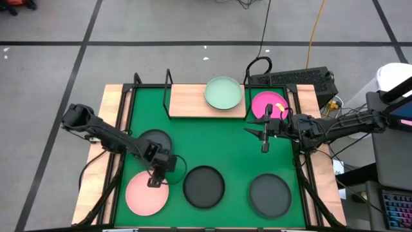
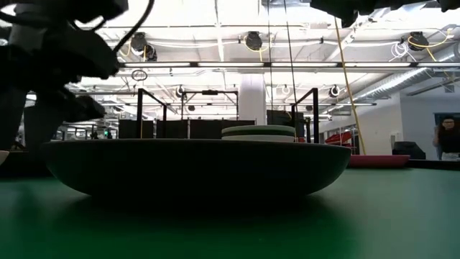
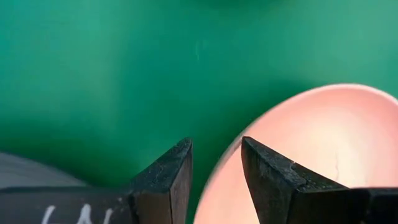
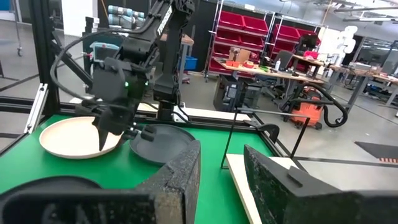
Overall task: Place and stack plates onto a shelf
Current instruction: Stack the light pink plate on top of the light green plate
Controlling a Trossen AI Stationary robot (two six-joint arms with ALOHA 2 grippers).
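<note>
A light pink plate (image 1: 145, 194) lies flat on the green mat at the near left. My left gripper (image 1: 154, 182) is low over its far rim, pointing down, slightly open: one finger (image 3: 273, 174) is over the plate (image 3: 323, 143) and the other over the mat. A pale green plate (image 1: 223, 93) lies on the wood shelf board (image 1: 187, 102), topping a small stack (image 2: 259, 132). A magenta plate (image 1: 269, 105) lies right of the shelf. My right gripper (image 1: 264, 136) hovers slightly open and empty near it. My left gripper comes from above with its two fingers on either side of the pink plate's far rim (image 3: 217, 177), one inside the rim and one outside. I cannot tell whether the fingers touch it. The plate lies flat on the mat.
Three dark plates lie on the mat: one (image 1: 204, 187) at the near middle, one (image 1: 270, 195) at the near right, one (image 1: 156, 138) partly under my left arm. Black wire uprights (image 1: 169, 80) frame the shelf. A keyboard (image 1: 293, 80) sits to the right of the table.
</note>
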